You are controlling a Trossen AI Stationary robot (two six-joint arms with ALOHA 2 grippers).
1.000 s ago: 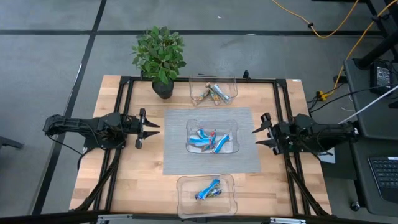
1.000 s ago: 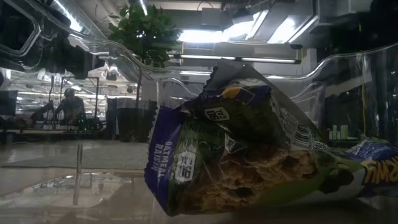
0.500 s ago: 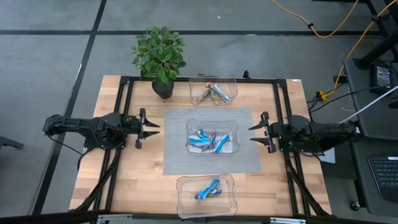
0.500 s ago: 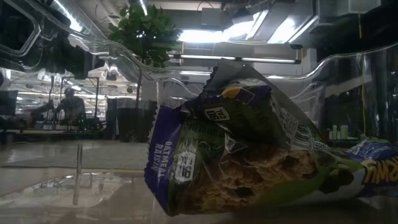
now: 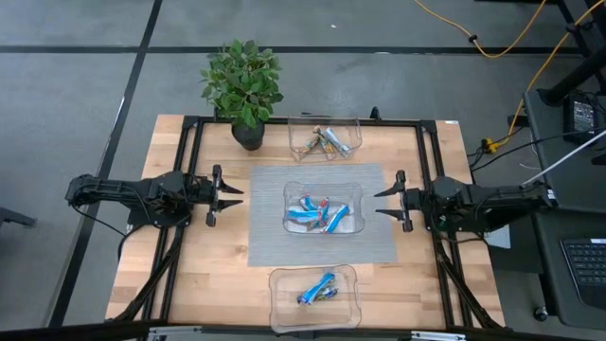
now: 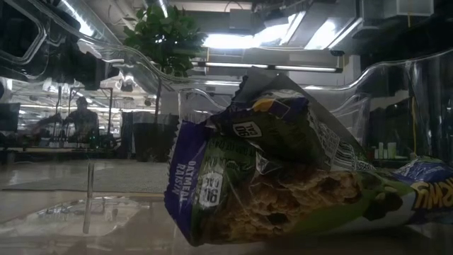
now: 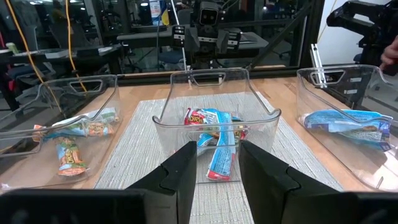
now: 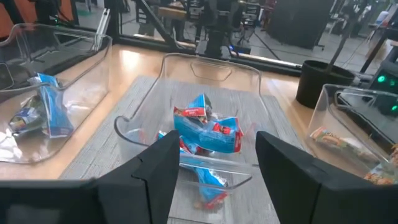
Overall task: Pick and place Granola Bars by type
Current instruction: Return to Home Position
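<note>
Granola bars lie in three clear bins. The middle bin (image 5: pixel 323 210) on the grey mat (image 5: pixel 270 237) holds several blue and red-marked bars (image 7: pixel 214 134). The far bin (image 5: pixel 325 139) holds silvery-green and brown ones (image 7: pixel 68 134). The near bin (image 5: pixel 313 289) holds blue ones (image 8: pixel 37 106); the low view shows a purple-green wrapper (image 6: pixel 269 177) close up. My left gripper (image 5: pixel 232 192) hovers open at the mat's left edge, pointing level at the middle bin. My right gripper (image 5: pixel 381 201) hovers open at the mat's right edge, facing the same bin. Neither holds anything.
A potted plant (image 5: pixel 243 90) stands at the table's far left corner, beside the far bin. A black frame (image 5: pixel 189 142) runs around the work area. Bare wood lies to either side of the near bin.
My right gripper has come a little toward the middle bin and the table's left, rolling and tipping as it went; its fingers stay open. My left gripper and the bars have kept still.
</note>
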